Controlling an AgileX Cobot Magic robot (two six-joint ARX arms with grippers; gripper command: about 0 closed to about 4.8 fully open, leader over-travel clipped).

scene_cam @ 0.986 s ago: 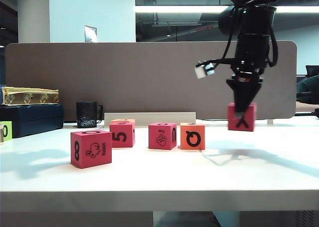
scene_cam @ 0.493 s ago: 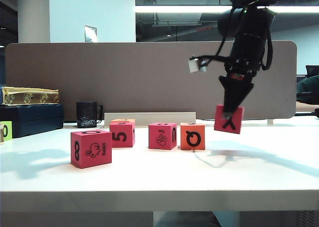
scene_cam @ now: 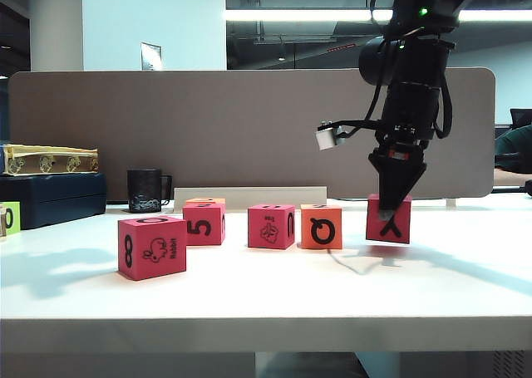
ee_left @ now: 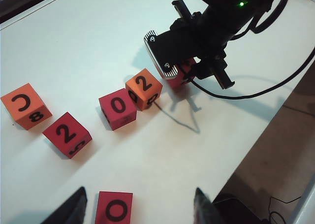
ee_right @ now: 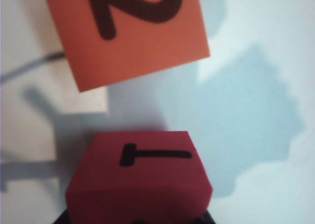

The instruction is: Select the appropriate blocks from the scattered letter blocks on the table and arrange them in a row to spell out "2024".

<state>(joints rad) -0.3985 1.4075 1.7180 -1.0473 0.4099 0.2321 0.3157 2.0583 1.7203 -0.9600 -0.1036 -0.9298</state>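
Pink cubes: 5 (scene_cam: 204,223), Y (scene_cam: 389,220), "Rabbit" (scene_cam: 152,247), 0 (ee_left: 117,109). Orange cubes: Q (scene_cam: 321,227), 8 (ee_left: 26,106). Green block: 0 (scene_cam: 9,218).

We see a magenta-pink foam cube marked Y (scene_cam: 389,219) tilted at the row's three o'clock end, near the orange foam cube marked Q (scene_cam: 321,227). At nine o'clock from that stands the pink cube with a small drawing (scene_cam: 271,226), then the pink cube marked 5 (scene_cam: 204,224), all upright on the white table (scene_cam: 266,291).
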